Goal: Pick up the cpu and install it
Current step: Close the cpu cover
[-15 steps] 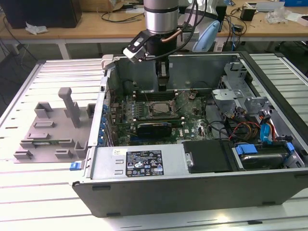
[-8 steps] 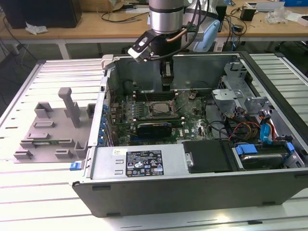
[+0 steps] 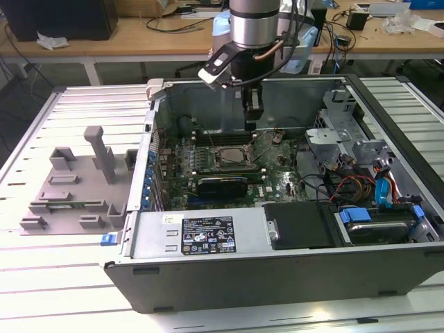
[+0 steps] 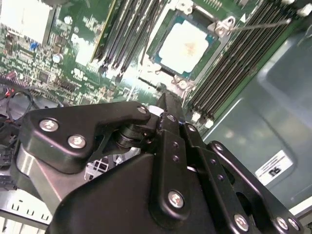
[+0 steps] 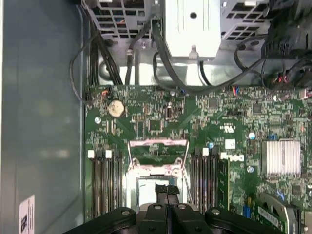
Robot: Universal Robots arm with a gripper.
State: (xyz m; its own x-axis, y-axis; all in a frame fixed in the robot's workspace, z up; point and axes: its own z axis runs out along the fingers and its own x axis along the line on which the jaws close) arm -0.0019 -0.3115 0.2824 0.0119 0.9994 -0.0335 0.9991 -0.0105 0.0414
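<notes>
The cpu [image 4: 187, 46], a flat square chip with a shiny silver top, lies in the motherboard socket [image 4: 220, 27] between the memory slots. In the first wrist view the cpu [image 5: 146, 187] shows partly, just past the fingertips, with the socket's metal frame [image 5: 158, 145] swung up beyond it. My gripper [image 4: 163, 100] hangs a little above the board beside the socket, fingers pressed together with nothing between them. In the exterior view the gripper [image 3: 254, 114] hovers inside the open computer case, just behind the socket [image 3: 229, 156].
The open computer case [image 3: 208, 239] lies on a slatted white table. A grey plastic tray [image 3: 76, 187] with upright blocks sits at the exterior view's left. Drive cages and coloured cables [image 3: 368, 180] crowd the case's right side. A silver heatsink [image 5: 280, 158] stands on the board.
</notes>
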